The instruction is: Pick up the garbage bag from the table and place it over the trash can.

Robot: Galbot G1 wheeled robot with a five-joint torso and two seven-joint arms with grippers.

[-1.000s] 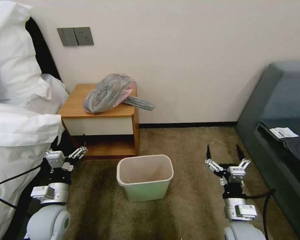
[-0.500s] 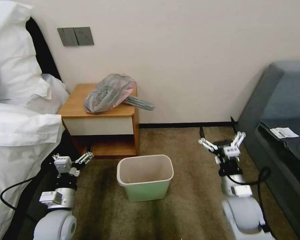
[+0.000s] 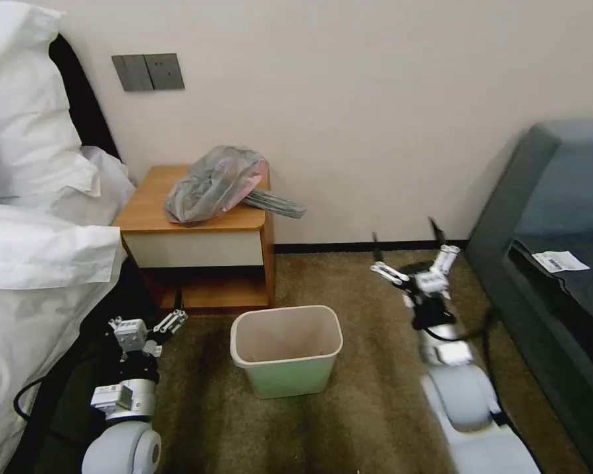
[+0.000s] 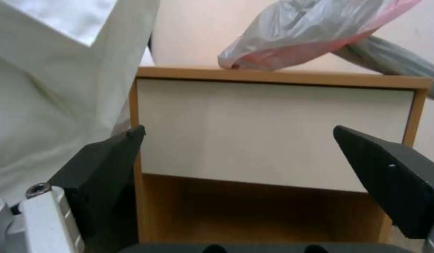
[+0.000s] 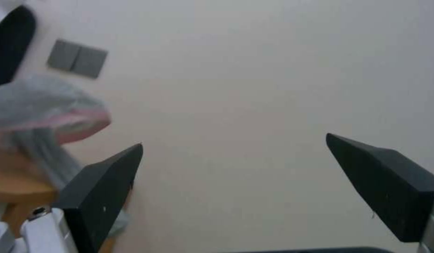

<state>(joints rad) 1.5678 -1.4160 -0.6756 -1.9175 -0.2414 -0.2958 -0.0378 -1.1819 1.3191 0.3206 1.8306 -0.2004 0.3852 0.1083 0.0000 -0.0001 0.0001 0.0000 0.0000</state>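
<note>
— Where's the garbage bag (image 3: 216,183)?
— Heaped on the nightstand worktop (image 3: 150,205), toward its right rear, a twisted grey tail overhanging the right edge. Nothing touches it.
— And the pincers?
— The right pincer (image 3: 410,257) is raised over the carpet right of the trash can (image 3: 286,350), spread wide and empty, probably heading for that tail. The left pincer (image 3: 153,308) hangs low before the lower shelf, likewise agape, holding nothing.

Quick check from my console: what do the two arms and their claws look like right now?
Both arms are pale grey with rounded joints and silver wrist collars bearing small labels. The left claw and right claw have white metal linkages ending in black wedge-shaped fingers. Black cables loop off each wrist.
</note>
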